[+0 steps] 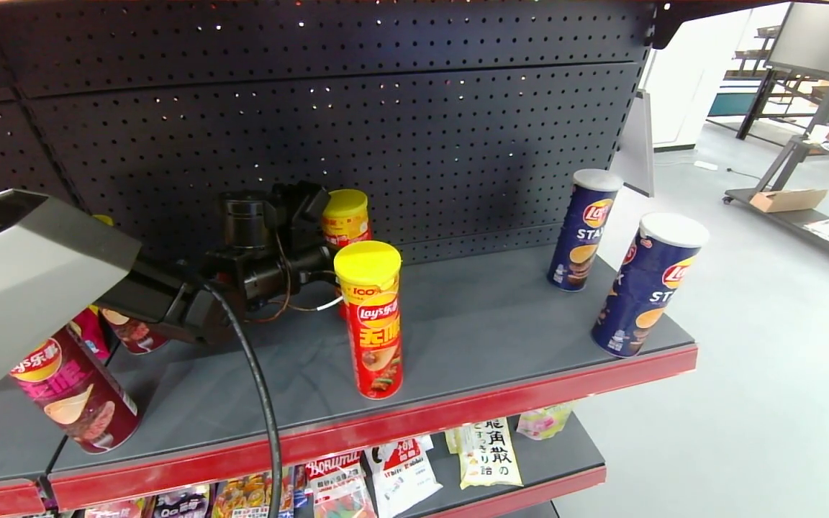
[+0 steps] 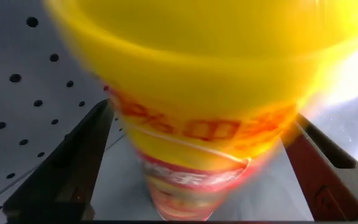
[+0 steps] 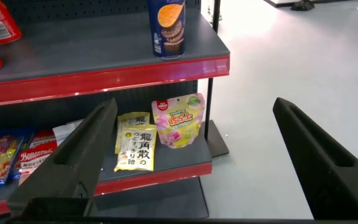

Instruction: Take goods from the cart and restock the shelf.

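1. You were at the placing step. The left arm (image 1: 170, 302) was stretched over the shelf (image 1: 501, 338). The left jaws stood open around the rear can (image 1: 346, 216), a yellow-lidded red tube standing just behind the front can (image 1: 373, 320).
2. In the left wrist view, both left jaws stood open on either side of the rear can. Its base appeared to be down on the shelf.
3. The right jaws stood wide apart and held nothing. They faced the snack bags (image 3: 179, 121) on the lower shelf (image 3: 160, 174), below the front can.
4. The next move probably called for you to draw the left jaws back off the rear can. The front can stood just beside the jaws, so a sideways drift could have tipped it.
5. The front can and the jaws hid the rear can's lower half in the head view.
6. Blur in the left wrist view left the seating of the base hard to confirm.
7. Two blue cans (image 1: 583, 230) stood well apart to the right of the front can.
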### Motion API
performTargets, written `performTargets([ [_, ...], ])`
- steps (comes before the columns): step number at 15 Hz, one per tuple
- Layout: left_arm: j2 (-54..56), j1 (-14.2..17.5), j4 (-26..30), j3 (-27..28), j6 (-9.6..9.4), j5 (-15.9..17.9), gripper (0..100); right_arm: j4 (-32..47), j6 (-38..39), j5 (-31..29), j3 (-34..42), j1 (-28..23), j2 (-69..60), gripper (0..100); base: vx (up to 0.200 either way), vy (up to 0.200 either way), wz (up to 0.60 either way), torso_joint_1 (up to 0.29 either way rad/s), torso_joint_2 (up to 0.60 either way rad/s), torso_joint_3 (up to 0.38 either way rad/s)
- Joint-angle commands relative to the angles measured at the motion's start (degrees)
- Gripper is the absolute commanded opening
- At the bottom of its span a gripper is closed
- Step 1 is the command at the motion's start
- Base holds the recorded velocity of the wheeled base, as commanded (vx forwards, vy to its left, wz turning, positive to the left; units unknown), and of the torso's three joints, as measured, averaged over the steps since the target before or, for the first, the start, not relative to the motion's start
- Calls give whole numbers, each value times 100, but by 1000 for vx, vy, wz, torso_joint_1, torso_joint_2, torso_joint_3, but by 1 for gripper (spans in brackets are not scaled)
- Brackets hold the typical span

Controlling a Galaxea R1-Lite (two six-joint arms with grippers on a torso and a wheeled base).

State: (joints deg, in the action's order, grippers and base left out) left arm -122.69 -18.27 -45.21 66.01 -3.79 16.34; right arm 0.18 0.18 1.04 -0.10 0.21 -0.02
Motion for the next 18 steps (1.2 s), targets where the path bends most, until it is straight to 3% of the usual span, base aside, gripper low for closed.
performTargets([
  [1,87,-1,-22,-62,10,-8,100,-1,-1,2,1,6,2,100,0,0,0,0,0,0],
  [3,272,8,13,-247,10,-8,100,-1,-1,2,1,-3,2,100,0,0,0,0,0,0],
  [12,1915,307,285,-2207,-78,1,100,-1,-1,2,1,6,2,100,0,0,0,0,0,0],
  [16,3093,316,391,-3595,-517,-69,100,-1,-1,2,1,-3,2,100,0,0,0,0,0,0],
  [17,3945,316,435,-4448,-728,-271,100,-1,-1,2,1,-3,2,100,0,0,0,0,0,0],
  [18,4411,316,470,-4835,-755,-280,100,-1,-1,2,1,-3,2,100,0,0,0,0,0,0],
])
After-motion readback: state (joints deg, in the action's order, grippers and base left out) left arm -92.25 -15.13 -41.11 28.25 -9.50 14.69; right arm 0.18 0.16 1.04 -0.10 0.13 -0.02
